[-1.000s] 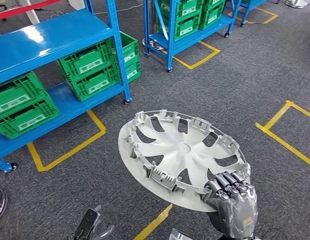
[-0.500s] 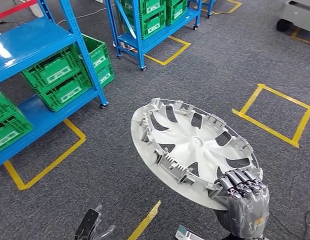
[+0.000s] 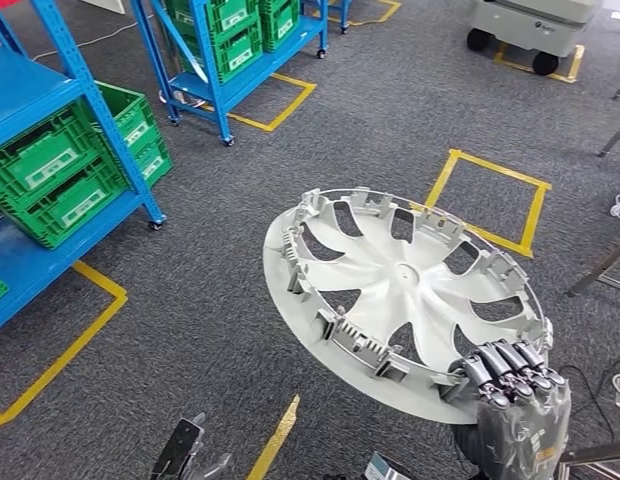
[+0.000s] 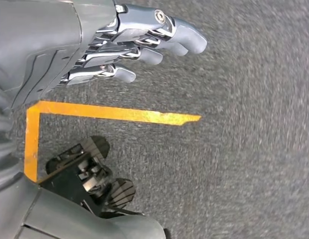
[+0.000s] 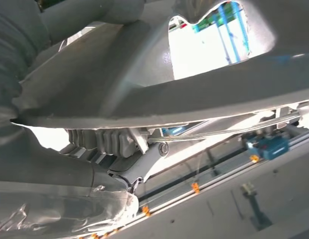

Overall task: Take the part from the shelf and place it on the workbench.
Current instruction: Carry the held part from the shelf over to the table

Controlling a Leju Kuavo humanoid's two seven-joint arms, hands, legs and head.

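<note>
Head cam: high on the body, angled forward and down over grey carpet (image 3: 216, 300); blue shelving (image 3: 88, 90) upper left of frame, wheel cover (image 3: 397, 290) centre-right, close. Left wrist cam: close behind the left hand (image 4: 119, 45), facing straight down at carpet and a yellow floor line (image 4: 107, 113); head cam shares that line (image 3: 275, 445) at bottom centre. Right wrist cam: pressed up under the cover (image 5: 164, 74), rim at very near range.

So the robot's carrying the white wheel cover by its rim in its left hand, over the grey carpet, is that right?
Not quite: the head view shows the right hand, not the left, holding the white wheel cover by its rim over the grey carpet. The left hand holds nothing, its fingers stretched out above the floor.
</note>
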